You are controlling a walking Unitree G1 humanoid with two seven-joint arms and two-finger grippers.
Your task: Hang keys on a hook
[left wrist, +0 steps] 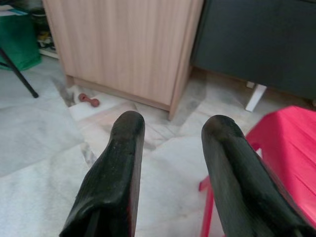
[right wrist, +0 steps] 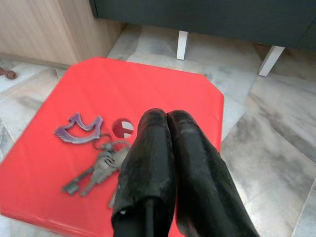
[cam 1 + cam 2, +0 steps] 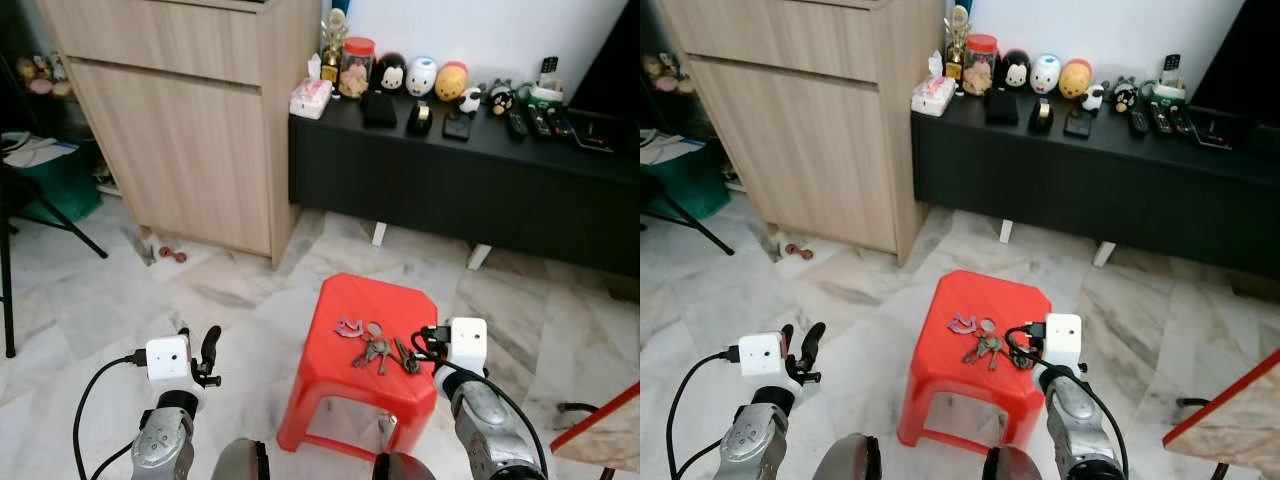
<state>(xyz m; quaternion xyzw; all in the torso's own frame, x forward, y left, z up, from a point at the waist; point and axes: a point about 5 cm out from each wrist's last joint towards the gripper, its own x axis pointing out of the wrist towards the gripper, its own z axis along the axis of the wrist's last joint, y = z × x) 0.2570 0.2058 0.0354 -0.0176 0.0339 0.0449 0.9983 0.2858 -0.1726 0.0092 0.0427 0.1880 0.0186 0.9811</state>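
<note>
- While the keys (image 2: 101, 165) lie flat on the red stool (image 3: 345, 300), near its front edge, right gripper (image 2: 165, 121) sits just above them, jaws pressed together: spread them before descending, then pinch the ring, not the blades.
- Left gripper (image 1: 170, 133) idles beside the stool, jaws spread.
- Count: one stool, one key bunch, one purple fob (image 2: 78, 129), two grippers; no hook visible.

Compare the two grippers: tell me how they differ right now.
The left gripper has its fingers spread apart; the right gripper has them pressed together. The left gripper hangs over bare marble floor beside the red stool; the right gripper sits above the stool, by the keys. Neither holds anything.
</note>
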